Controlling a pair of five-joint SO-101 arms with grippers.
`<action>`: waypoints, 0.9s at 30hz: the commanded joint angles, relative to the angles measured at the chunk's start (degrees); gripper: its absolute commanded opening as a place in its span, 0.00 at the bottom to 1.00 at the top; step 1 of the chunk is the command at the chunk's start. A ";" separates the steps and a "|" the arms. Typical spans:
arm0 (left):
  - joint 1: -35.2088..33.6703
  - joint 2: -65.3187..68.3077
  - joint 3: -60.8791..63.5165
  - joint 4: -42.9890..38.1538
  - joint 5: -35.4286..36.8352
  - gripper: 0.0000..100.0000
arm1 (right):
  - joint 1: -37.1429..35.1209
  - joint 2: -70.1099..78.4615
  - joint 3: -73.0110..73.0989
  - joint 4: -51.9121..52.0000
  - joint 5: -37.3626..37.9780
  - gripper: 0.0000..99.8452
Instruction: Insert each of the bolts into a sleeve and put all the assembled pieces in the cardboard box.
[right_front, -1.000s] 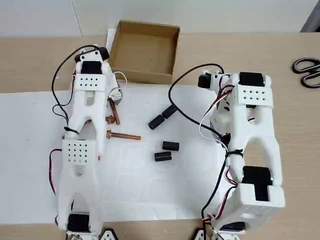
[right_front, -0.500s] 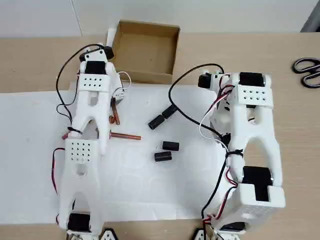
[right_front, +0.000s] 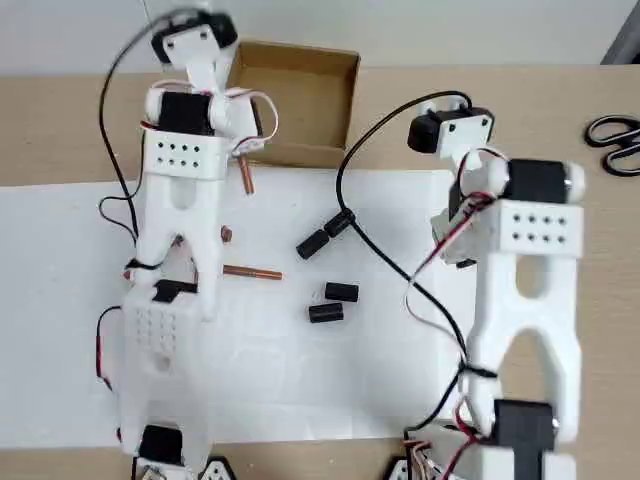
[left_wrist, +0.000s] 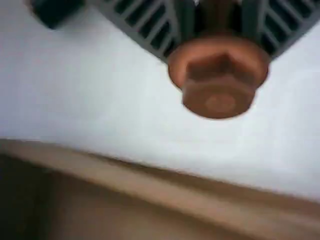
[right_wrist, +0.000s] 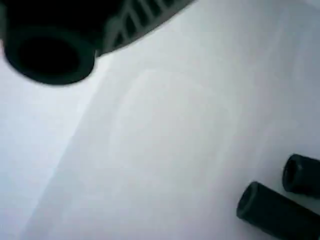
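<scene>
The bolt (left_wrist: 218, 75) is clamped in the left claw (right_front: 243, 158), and the cardboard box (right_front: 300, 152) stands just beyond this claw. The right claw (right_front: 455, 242) grips one sleeve (right_wrist: 50, 56) (a black one); other sleeves (right_wrist: 272, 210) lie apart from it.

No readable text, no labels, no numbers, no signs on anything in view

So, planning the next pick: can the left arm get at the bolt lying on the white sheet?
Probably not yet. The loose bolt lies uncovered beside the arm, but the left fingers are shut on another bolt.
</scene>
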 joint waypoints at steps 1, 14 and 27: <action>2.99 -12.66 1.63 1.05 -0.35 0.00 | 0.40 -6.11 0.70 1.36 -0.35 0.00; 9.23 -53.36 34.15 0.97 -0.35 0.00 | 0.04 -39.16 20.40 1.10 -5.27 0.00; 9.32 -76.92 59.21 -3.60 5.01 0.00 | -12.26 -57.89 33.67 -2.59 -5.71 0.00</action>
